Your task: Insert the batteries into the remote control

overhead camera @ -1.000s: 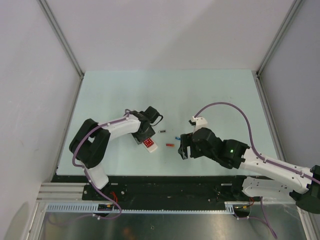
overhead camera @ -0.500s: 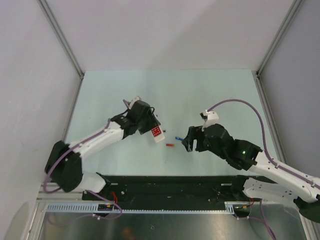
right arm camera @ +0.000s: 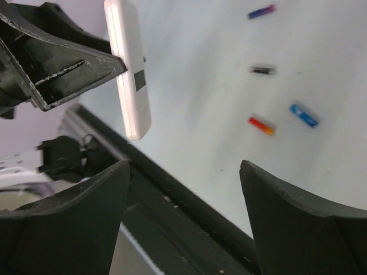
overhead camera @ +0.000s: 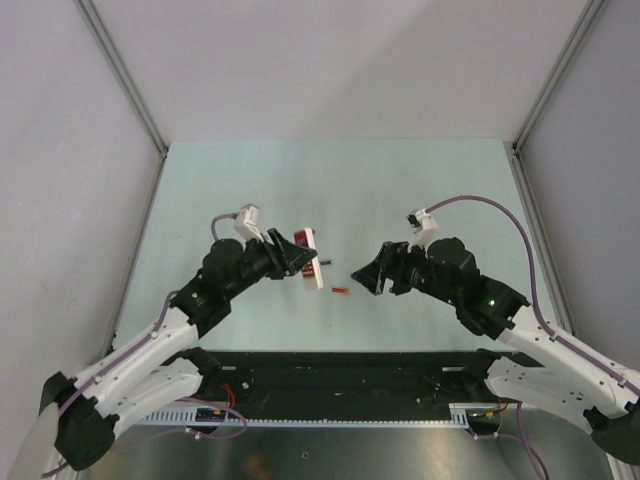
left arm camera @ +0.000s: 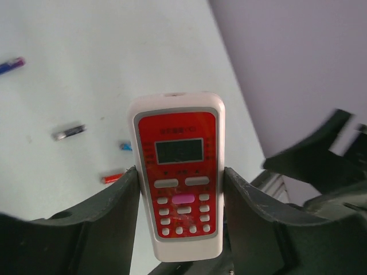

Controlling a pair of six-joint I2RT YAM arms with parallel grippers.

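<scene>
Clamped across its lower half between the two black fingers of the left gripper [left arm camera: 180, 220]: a small flat rectangular remote control [left arm camera: 178, 172] with red front, rows of pale buttons, a little grey display and white plastic edges. Held up off the pale green table top [overhead camera: 420, 190], top end pointing away from the wrist, button face turned toward the left wrist camera. Seen edge-on from the right wrist as a thin white slab, pinched at the tip of a black finger. Facing it from the right, near but not touching: the right gripper [right arm camera: 186, 223], black fingers spread wide, nothing between them. Lying loose on the table below and between the two grippers: four tiny slim cylindrical batteries, none touching another. Farthest from the right wrist, a dark purple-and-blue battery [right arm camera: 261, 11]; closer, a black battery [right arm camera: 261, 70]; closer again, side by side with a gap, a blue battery [right arm camera: 303, 115] and an orange-red battery [right arm camera: 261, 125]. From above, only two made out clearly: the orange-red one just ahead of the right fingertips, the black one just beside the remote. Cannot tell from any view how the remote's back looks.
</scene>
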